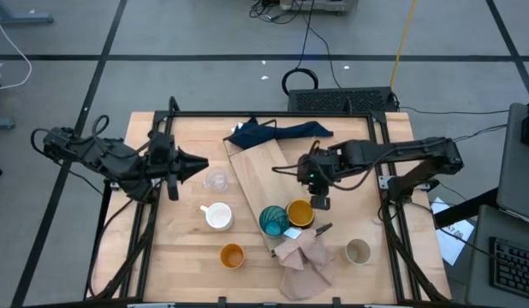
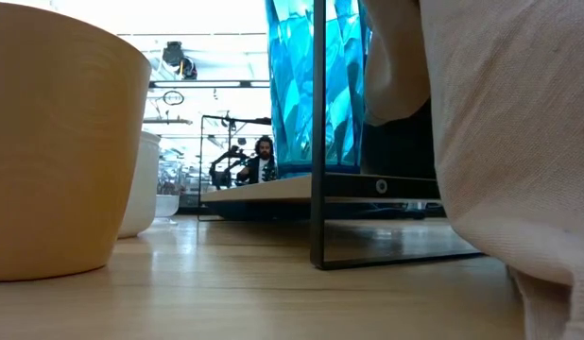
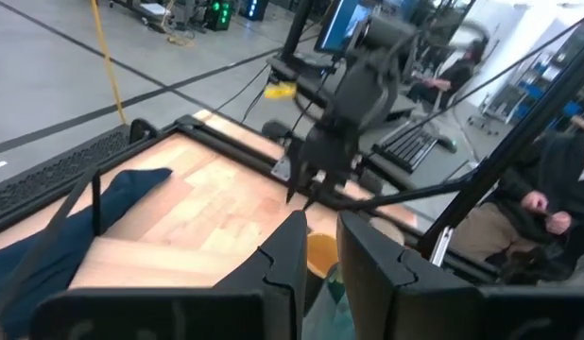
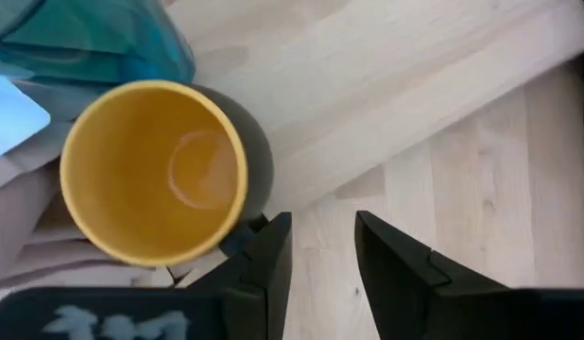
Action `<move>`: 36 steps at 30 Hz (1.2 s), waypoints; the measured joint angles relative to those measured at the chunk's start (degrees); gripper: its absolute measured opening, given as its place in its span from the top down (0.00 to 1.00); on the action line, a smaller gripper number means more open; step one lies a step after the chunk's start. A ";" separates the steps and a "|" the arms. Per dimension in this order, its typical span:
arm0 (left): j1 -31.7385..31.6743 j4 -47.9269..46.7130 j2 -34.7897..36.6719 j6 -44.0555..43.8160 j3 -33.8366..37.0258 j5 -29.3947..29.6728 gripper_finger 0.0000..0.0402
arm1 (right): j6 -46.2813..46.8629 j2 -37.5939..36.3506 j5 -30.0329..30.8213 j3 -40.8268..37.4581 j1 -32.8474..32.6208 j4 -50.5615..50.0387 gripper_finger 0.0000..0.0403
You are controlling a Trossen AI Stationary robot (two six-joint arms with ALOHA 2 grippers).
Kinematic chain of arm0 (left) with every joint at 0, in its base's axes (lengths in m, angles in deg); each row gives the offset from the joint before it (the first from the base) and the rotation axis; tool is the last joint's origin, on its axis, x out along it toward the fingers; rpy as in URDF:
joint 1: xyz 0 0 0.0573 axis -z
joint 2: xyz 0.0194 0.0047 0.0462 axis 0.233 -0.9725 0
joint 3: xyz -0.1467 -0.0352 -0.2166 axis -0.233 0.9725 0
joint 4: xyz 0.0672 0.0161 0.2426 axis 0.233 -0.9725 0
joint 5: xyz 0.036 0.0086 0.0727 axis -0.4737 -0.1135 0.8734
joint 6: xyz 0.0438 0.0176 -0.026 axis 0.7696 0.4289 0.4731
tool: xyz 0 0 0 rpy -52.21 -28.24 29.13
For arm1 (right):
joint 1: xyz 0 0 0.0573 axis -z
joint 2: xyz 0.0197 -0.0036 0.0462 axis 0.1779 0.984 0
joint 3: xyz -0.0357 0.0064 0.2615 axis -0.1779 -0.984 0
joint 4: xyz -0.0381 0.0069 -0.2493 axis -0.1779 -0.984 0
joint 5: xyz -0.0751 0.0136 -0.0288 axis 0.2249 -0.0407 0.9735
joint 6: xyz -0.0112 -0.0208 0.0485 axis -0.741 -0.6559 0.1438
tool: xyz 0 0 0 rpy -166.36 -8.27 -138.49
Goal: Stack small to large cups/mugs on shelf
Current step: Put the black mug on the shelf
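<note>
The pale wood shelf (image 1: 254, 184) lies slantwise on the table. The teal cup (image 1: 273, 221) stands on its near end, with the mustard-yellow mug (image 1: 300, 213) right beside it. My right gripper (image 1: 319, 200) hovers open, pointing down, close beside the mug (image 4: 155, 170) and holds nothing. My left gripper (image 1: 199, 162) is level and moving at the table's left, fingers a little apart, near the clear glass (image 1: 216, 181). The white mug (image 1: 218, 216), orange cup (image 1: 232, 255) and beige-grey cup (image 1: 358, 251) stand upright on the table.
A dark blue cloth (image 1: 277, 133) lies at the shelf's far end. A pinkish-beige cloth (image 1: 304, 259) lies bunched at its near end, against the teal cup and mug. A black frame (image 1: 380, 128) borders the table. People sit in the room beyond (image 3: 519, 208).
</note>
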State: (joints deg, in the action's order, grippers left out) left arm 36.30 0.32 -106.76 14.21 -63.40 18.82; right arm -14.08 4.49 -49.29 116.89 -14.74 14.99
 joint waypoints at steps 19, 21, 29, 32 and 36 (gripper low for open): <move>0.00 -26.44 -0.08 -11.80 0.00 -3.29 0.85 | 13.53 -4.35 -0.78 0.00 -3.27 -3.60 0.73; 0.00 -28.42 -0.31 -12.98 0.00 -4.96 0.85 | 14.55 -4.35 -2.16 0.00 -3.67 -3.86 0.73; 0.00 -39.73 -0.91 -20.81 0.00 -6.87 0.85 | 19.69 -4.35 -6.06 0.00 -3.91 -6.97 0.73; 0.00 -39.32 -0.87 -21.36 0.00 -8.17 0.85 | 22.30 -4.35 -11.39 -0.02 -4.19 -8.78 0.73; 0.00 -38.45 -1.87 -21.00 0.00 -15.14 0.85 | 23.91 -4.35 -14.06 -0.02 -6.65 -8.81 0.73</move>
State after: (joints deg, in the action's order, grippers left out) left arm 36.30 -38.13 -108.63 -6.79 -63.40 3.69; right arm 9.83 0.15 -63.35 116.87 -21.39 6.18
